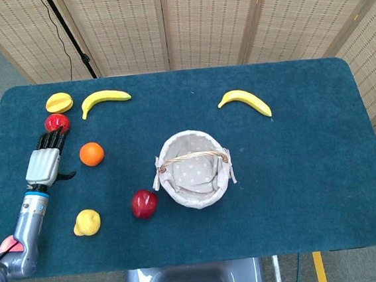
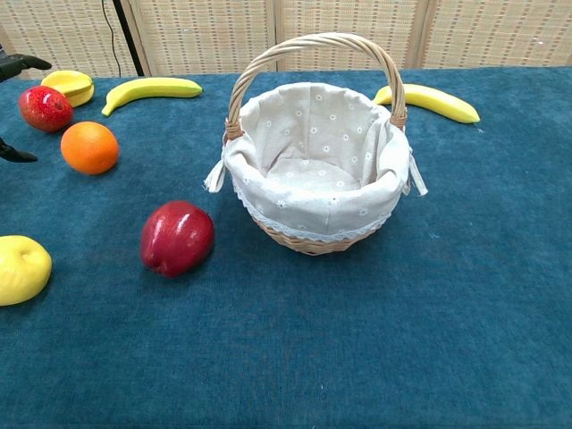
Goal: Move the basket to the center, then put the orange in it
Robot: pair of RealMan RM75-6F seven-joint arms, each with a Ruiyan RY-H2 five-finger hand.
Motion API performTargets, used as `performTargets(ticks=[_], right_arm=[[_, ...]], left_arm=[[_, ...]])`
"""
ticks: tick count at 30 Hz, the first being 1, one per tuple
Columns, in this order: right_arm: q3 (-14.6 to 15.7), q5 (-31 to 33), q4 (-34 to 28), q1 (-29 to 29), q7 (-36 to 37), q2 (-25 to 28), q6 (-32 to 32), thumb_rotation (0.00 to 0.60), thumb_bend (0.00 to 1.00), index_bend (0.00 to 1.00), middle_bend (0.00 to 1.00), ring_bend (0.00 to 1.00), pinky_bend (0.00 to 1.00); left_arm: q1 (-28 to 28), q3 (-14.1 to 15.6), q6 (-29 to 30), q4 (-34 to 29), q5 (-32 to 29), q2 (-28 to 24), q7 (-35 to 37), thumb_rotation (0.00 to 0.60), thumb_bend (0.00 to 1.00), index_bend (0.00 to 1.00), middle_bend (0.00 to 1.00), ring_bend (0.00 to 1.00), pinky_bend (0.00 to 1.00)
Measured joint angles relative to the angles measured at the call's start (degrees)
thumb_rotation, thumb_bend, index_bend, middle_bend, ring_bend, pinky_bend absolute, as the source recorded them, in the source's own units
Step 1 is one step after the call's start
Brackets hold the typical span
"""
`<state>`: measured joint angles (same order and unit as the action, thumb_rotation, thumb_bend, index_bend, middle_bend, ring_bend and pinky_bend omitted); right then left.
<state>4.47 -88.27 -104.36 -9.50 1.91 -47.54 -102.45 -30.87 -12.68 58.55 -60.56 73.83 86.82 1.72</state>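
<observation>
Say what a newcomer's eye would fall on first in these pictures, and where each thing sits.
First, the cloth-lined wicker basket near the middle of the dark blue table, empty, handle upright. Next, the bright orange to its left, with the left hand just beside it, fingers spread and holding nothing. A dark red apple lies close by the basket's left side.

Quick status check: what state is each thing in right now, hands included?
Basket: upright, mid-table, empty.
Orange: on the table, not held.
Left hand: fingers spread, holds nothing, just left of the orange.
Right hand: barely in view, a fingertip at the right edge.
Red apple: on the table, beside the basket, apart from it.
</observation>
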Motion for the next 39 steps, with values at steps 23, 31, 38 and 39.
performTargets(ticks=[23,31,38,39], right_arm=[[0.6,-1.2,0.9,-4.9,1.7,0.1,-1.7,0.600,0.00,0.36,0.19,0.14,0.14],[1.0,-1.1,1.8,-7.3,5.0,0.7,-3.4,0.600,0.00,0.37,0.19,0.14,0.14],[0.6,-0.9,2.5,-7.2,5.7,-0.3,-1.7,0.600,0.00,0.37,0.19,0.14,0.14],[0.6,-0.9,2.6,-7.0,5.7,-0.6,-1.3,0.600,0.00,0.37,0.19,0.14,0.14]], left_arm=[[-4.9,2.4,-3.5,19.1,2.0,14.1,7.6,0.600,0.31,0.53,0.41,0.36,0.44],[-4.0,2.7,6.2,28.9,4.4,20.4,11.4,0.600,0.40,0.67,0.54,0.47,0.56],[-2.2,4.2,14.0,23.0,7.8,18.2,11.6,0.600,0.40,0.67,0.54,0.47,0.56],[-1.8,4.5,15.4,20.3,8.4,17.0,10.6,0.600,0.40,0.67,0.54,0.47,0.56]])
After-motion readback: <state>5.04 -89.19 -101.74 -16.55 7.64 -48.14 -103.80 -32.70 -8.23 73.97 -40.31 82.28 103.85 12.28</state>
